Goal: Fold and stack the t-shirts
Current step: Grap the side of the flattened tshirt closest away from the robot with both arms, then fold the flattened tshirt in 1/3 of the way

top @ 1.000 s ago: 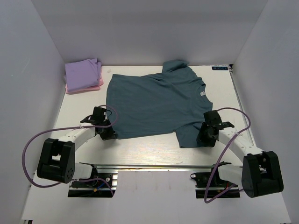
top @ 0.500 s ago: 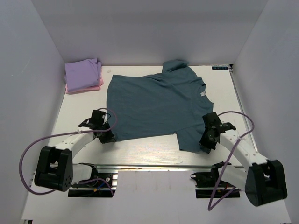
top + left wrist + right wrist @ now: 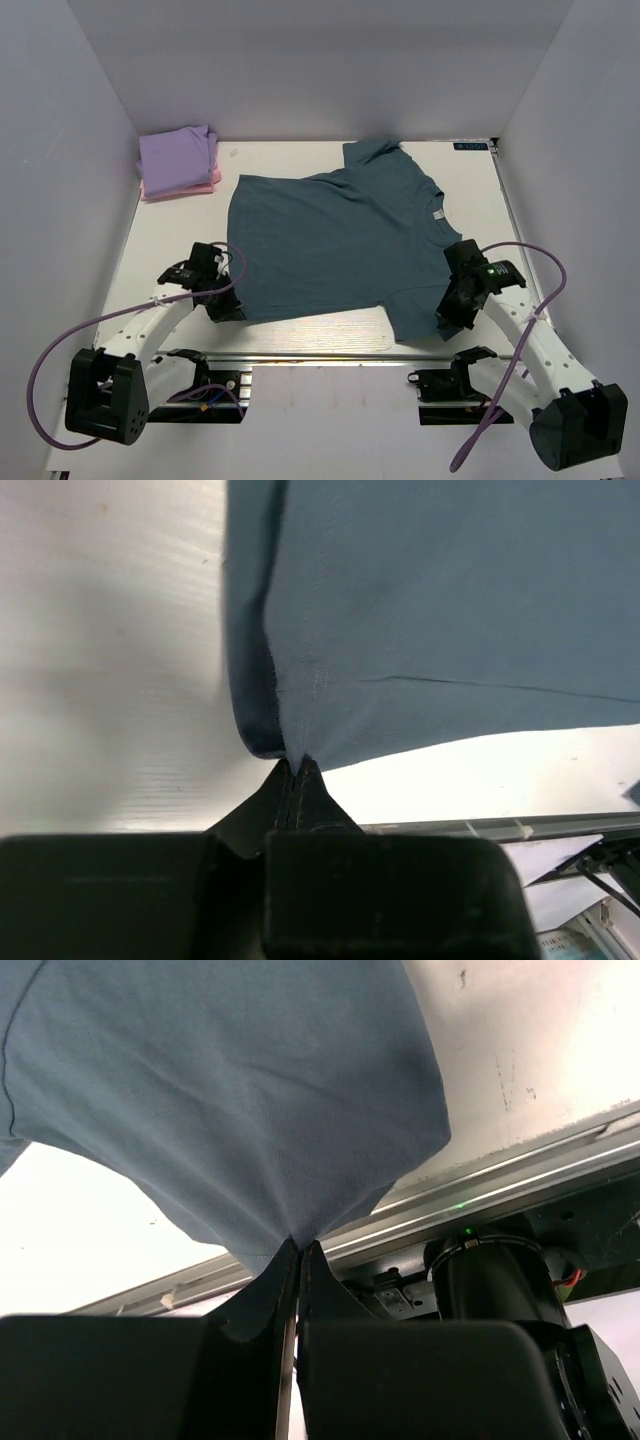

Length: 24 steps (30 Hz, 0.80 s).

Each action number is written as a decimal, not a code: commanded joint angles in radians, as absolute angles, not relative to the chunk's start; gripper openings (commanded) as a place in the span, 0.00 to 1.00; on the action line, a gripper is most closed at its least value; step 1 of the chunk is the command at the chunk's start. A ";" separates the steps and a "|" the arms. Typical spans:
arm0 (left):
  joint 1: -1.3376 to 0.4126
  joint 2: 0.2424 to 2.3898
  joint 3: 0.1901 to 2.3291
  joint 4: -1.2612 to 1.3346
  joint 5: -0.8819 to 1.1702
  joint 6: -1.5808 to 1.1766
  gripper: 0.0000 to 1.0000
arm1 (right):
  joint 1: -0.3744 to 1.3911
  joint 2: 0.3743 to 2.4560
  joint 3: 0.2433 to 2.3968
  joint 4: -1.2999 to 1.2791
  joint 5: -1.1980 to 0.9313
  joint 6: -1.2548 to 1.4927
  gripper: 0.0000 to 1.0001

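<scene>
The dark teal-blue t-shirt (image 3: 335,235) lies spread across the middle of the table, collar to the right. My left gripper (image 3: 226,310) is shut on its near-left hem corner, the cloth (image 3: 420,610) pinched between the fingertips. My right gripper (image 3: 445,327) is shut on the near-right sleeve, and the cloth (image 3: 220,1090) hangs from the closed tips above the table's front rail. A lavender-purple folded shirt (image 3: 177,155) lies on a pink folded shirt (image 3: 200,186) at the far left corner.
White walls close in the table on the left, back and right. A metal rail (image 3: 330,355) runs along the near edge between the arm bases. Purple cables (image 3: 60,330) loop beside both arms.
Both grippers have pulled back toward the near edge, dragging the teal shirt's near corners with them. The right sleeve now reaches almost to the front rail.
</scene>
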<state>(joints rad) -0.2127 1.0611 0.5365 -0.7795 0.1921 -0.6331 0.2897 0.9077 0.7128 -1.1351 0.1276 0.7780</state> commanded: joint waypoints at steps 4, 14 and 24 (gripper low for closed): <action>-0.218 1.094 0.647 -0.726 0.248 -0.603 0.00 | 0.298 0.957 0.834 -1.017 0.147 0.729 0.00; -0.193 1.235 0.833 -0.725 0.137 -0.632 0.00 | 0.291 1.291 1.202 -0.890 0.233 0.582 0.00; -0.153 1.442 1.026 -0.769 0.025 -0.690 0.00 | 0.287 1.588 1.514 -0.885 0.305 0.542 0.00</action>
<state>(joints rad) -0.1715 1.4342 0.9886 -0.7586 0.0711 -0.6693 0.2901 1.5532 1.4136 -0.8955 0.2417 0.5667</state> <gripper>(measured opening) 0.028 0.012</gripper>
